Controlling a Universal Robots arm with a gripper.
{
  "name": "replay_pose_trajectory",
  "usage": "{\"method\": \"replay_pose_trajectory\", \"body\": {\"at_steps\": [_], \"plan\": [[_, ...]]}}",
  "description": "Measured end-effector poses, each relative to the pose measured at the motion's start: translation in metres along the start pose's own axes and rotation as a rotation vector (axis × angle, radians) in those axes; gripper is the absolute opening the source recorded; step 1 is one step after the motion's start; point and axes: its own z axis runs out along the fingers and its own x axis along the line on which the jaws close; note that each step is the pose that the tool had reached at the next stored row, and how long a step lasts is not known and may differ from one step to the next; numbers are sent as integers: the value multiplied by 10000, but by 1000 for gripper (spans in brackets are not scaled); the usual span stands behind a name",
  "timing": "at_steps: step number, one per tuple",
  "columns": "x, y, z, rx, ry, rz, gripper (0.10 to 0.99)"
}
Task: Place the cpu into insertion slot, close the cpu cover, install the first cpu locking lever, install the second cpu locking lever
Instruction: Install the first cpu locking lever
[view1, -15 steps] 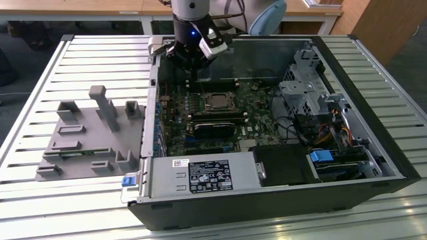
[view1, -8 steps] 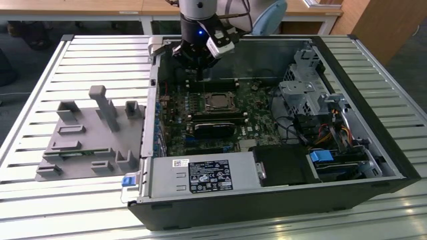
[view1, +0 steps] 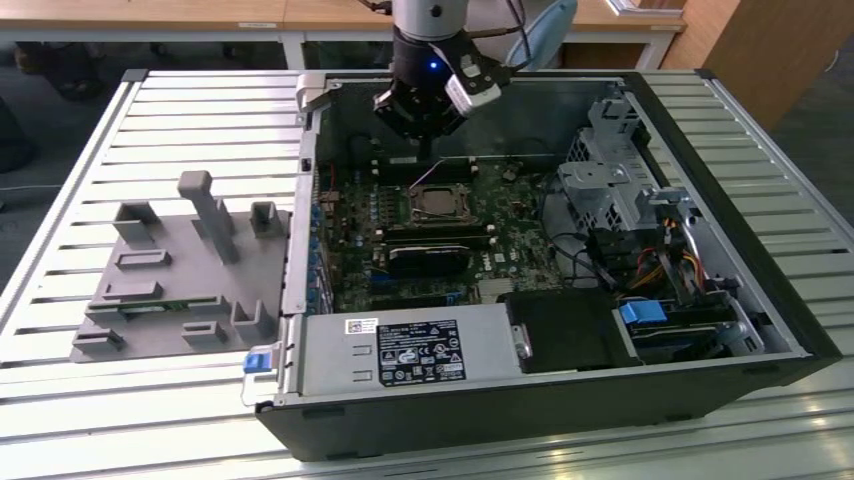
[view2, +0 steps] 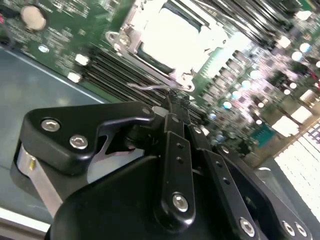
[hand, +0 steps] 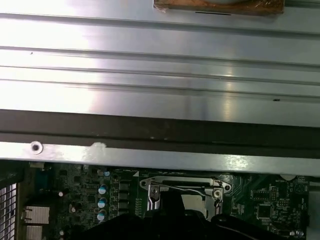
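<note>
Pincer (view1: 424, 150) is black and two-fingered, on the arm reaching down into the open black computer case (view1: 534, 410), over the far part of the green motherboard (view1: 521, 215). In the second wrist view the pincer (view2: 172, 102) has its fingers pressed together with no gap between them. The tips sit near a thin silver wire locking lever (view2: 150, 87); can't tell if the wire is actually pinched.

The small flat square silver-grey cpu (view2: 172, 37) lies in the square metal-rimmed insertion slot (view1: 435, 205), mid-board, just nearer the camera than the pincer. The thin silvery cpu cover (view2: 125, 40), a frame with a big cut-out, lies flat around the chip. The wire lever stands clear of the frame edge, tilted. The first wrist view shows the same frame (hand: 185, 181) with the wire (hand: 185, 189) running across it.

The case lies on its side on a slatted metal desk (view1: 134, 420). A silver power supply box (view1: 400, 350) is at the near end of the case. A grey moulded fixture tray (view1: 174, 270) sits on the desk at the exterior view's left, just beside the case.
</note>
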Motion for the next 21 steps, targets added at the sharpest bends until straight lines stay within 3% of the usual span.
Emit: {"method": "replay_pose_trajectory", "body": {"at_steps": [4,5,8,9,13,21], "plan": [[-43,3,2,1,1,1,106],[-43,2,3,-63,-4,2,106],[-43,-12,6,-585,-27,14,106],[-43,-22,10,-636,-50,14,106],[-41,-33,47,-644,-160,5,106],[-56,-34,159,-644,-170,-15,106]]}}
